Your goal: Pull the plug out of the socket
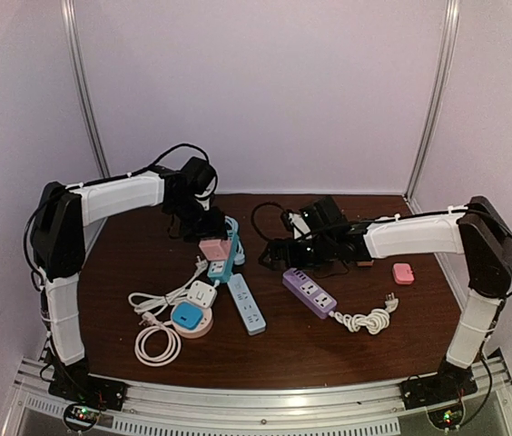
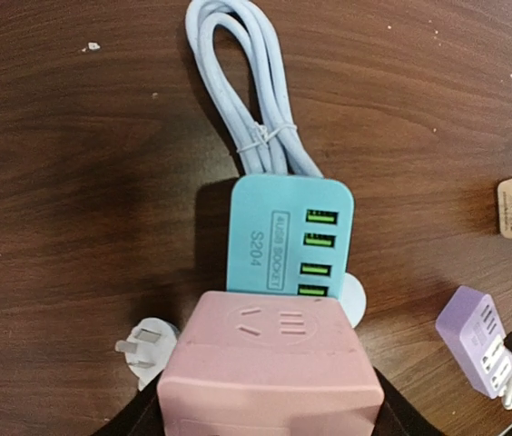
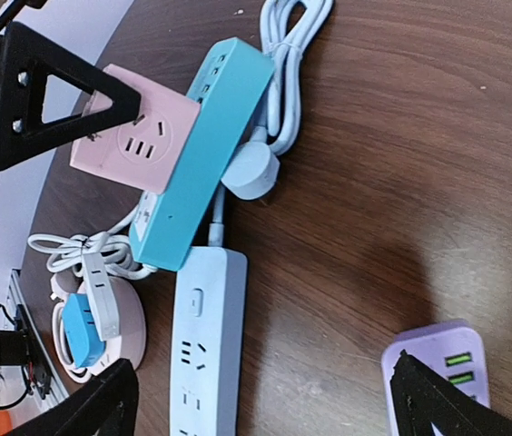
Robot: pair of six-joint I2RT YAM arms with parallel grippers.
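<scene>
Grips the pink cube plug point(image 2: 270, 354) in the left pincer point(image 2: 270, 413), clamped on both flanks. Sits plugged into the teal socket strip point(image 2: 279, 232), left of the surface's middle, nearer the far edge. Holds the right pincer point(image 3: 274, 400) wide apart beside the purple strip point(image 3: 447, 350), pinning nothing. Risks hauling the whole unpinned teal socket strip up with the plug, dragging its looped cord point(image 2: 256, 100) along. Could also slip off the smooth pink sides if pulled askew.
</scene>
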